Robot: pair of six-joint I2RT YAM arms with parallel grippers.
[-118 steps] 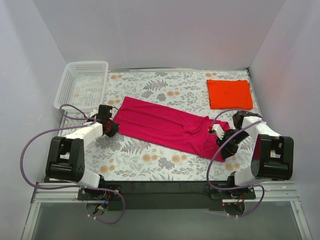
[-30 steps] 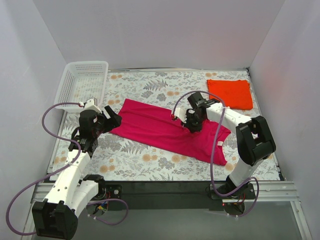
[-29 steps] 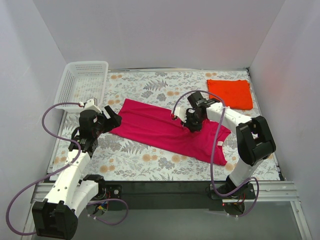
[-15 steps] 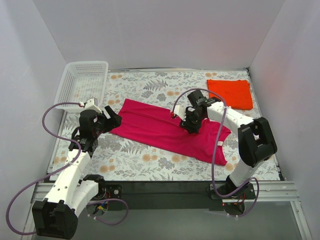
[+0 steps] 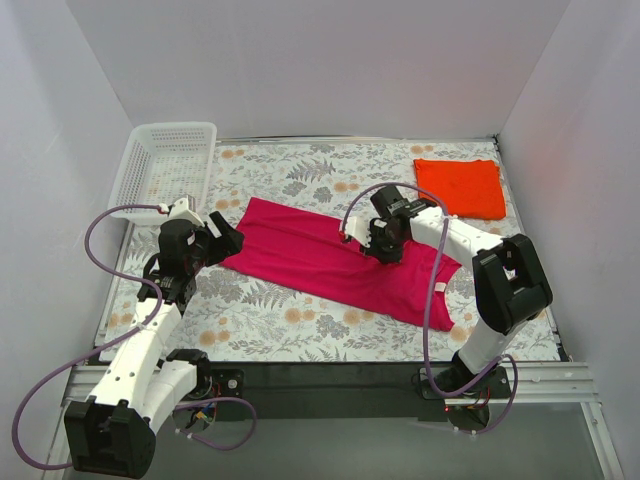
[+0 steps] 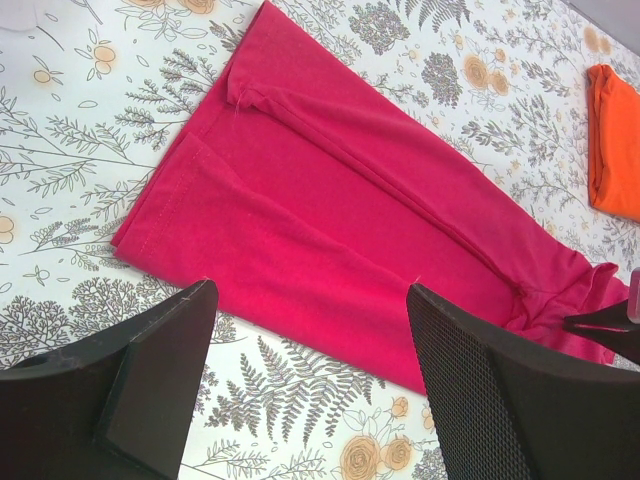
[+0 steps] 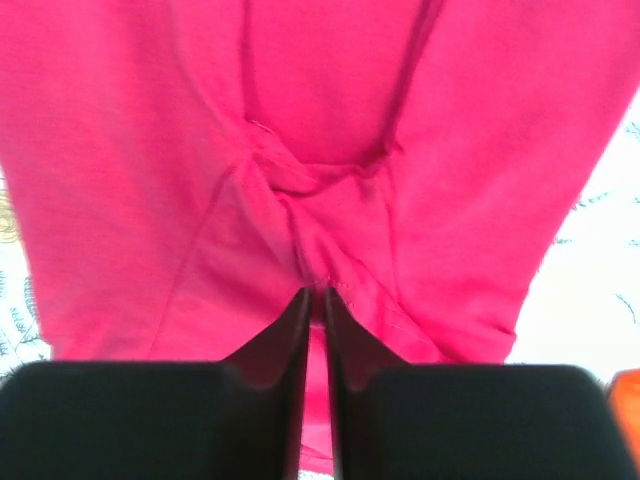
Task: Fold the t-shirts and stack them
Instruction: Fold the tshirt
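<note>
A magenta-pink t-shirt (image 5: 310,260) lies in a long folded strip, slanting across the middle of the table. My right gripper (image 5: 385,250) presses down on its right-hand part. In the right wrist view this gripper (image 7: 315,292) is shut on a small puckered ridge of the magenta cloth (image 7: 330,120). My left gripper (image 5: 225,243) hovers open over the shirt's left end. In the left wrist view its fingers (image 6: 160,350) stand wide apart above the shirt's near edge (image 6: 350,220), holding nothing. The orange-red t-shirt (image 5: 458,187) lies folded flat at the back right, also visible in the left wrist view (image 6: 615,140).
A white lattice basket (image 5: 165,170) stands at the back left corner. White walls close in the table on three sides. The floral tablecloth (image 5: 300,330) shows in front of the magenta shirt.
Within the last second my right gripper edged slightly left on the shirt's middle and re-pinched the cloth. The left arm stayed still. Earlier, both grippers were low at the shirt's two ends.
</note>
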